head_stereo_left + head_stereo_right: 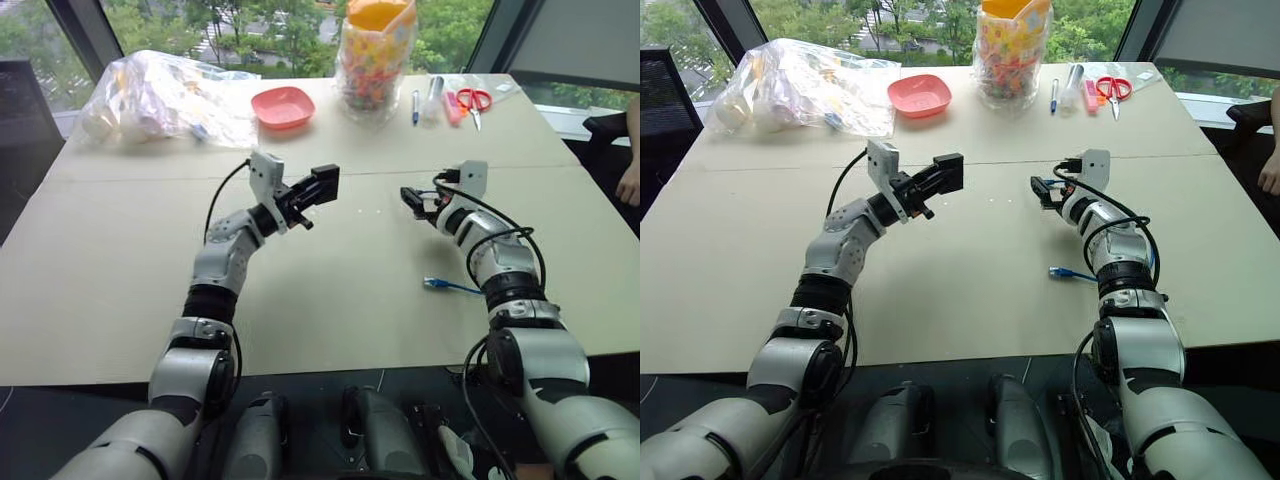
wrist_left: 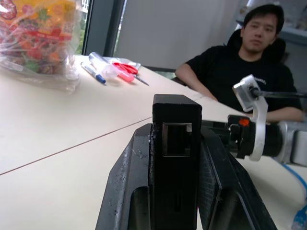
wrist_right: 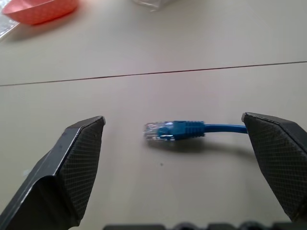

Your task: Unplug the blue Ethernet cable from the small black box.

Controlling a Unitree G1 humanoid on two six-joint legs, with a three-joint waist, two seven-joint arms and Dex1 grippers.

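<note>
Left gripper [image 1: 322, 187] raised over table [image 1: 120, 290] mid-left, fingers [image 2: 124, 187] clamped on small black box [image 2: 175, 158], one finger on each flat side. Box held on edge, port facing back toward left wrist camera. Port empty, nothing plugged in.

Right gripper [image 3: 175, 158] low over table, right of centre, jaws spread wide, holding nothing. Seen from right wrist: blue Ethernet cable [image 3: 184, 130] lying flat on table between the two spread fingers, touching neither as far as visible; clear plug end free, cord running off behind one fingertip.

From head views: a blue cable end [image 1: 445, 286] on table near right forearm, on near-right part of surface, well apart from box. Cannot tell whether that is the same end as in wrist view.

Far side of table: clear plastic bag [image 1: 165, 95] far left, pink dish [image 1: 283, 106] just right of it, bag of colourful items with orange top [image 1: 375, 50] at far centre, pen [image 1: 415, 106] and red scissors [image 1: 472, 100] far right.

Person in black shirt [image 2: 240, 67] seated at right edge of table, forearm beyond it.
</note>
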